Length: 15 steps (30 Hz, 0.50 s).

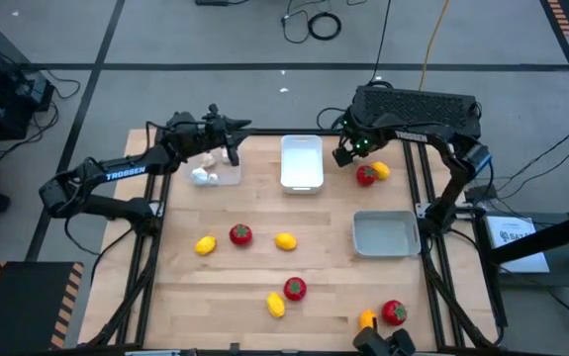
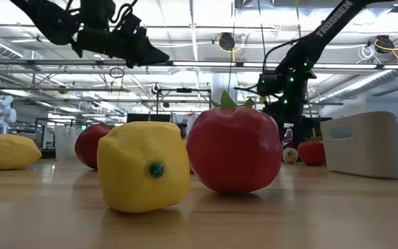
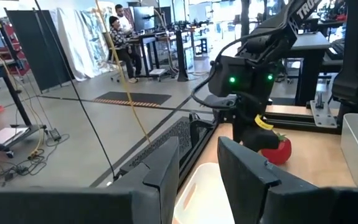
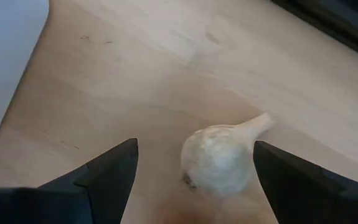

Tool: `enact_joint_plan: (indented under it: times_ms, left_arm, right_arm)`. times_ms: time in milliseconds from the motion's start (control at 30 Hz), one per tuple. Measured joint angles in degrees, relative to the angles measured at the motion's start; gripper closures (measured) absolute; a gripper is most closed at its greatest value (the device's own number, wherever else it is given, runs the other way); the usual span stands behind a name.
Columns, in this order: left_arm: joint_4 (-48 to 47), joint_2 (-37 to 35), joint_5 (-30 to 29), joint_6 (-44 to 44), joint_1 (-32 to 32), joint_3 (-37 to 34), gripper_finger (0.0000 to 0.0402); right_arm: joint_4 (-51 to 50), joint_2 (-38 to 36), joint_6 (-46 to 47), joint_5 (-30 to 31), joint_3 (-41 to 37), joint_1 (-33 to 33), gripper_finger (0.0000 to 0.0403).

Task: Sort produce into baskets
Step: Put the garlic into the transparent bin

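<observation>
Right hand (image 4: 194, 174): fingers spread apart, empty
Garlic (image 4: 219, 158): between those fingers on the tabletop (image 4: 135, 74), stem slanting away
Left hand (image 3: 197, 180): narrowly parted, farther off, empty

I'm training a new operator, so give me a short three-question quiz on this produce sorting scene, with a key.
1. True or false: the right gripper stands open around a garlic bulb lying on the table.
2. How many red tomatoes does the high view show?
3. Which basket holds whitish bulbs? A clear basket; B white basket; C grey basket.
Key: 1 true; 2 four; 3 A.
</observation>
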Motion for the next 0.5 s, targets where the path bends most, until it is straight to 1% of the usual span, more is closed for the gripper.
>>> enact_joint_plan:
  times_ms: [200, 300, 500]
  left_arm:
    - [-0.3, 0.0, 0.1, 0.0, 0.2, 0.0, 0.0283]
    - [-0.5, 0.0, 0.1, 0.0, 0.3, 0.0, 0.0283]
    - [-0.7, 0.0, 0.1, 0.0, 0.4, 0.0, 0.0283]
  right_arm:
    - [0.2, 2.0, 0.0, 0.6, 0.0, -0.1, 0.0094]
    - [0.2, 2.2, 0.2, 2.6, 0.0, 0.0, 0.0099]
    - [-1.2, 2.2, 0.9, 3.4, 0.0, 0.0, 0.0140]
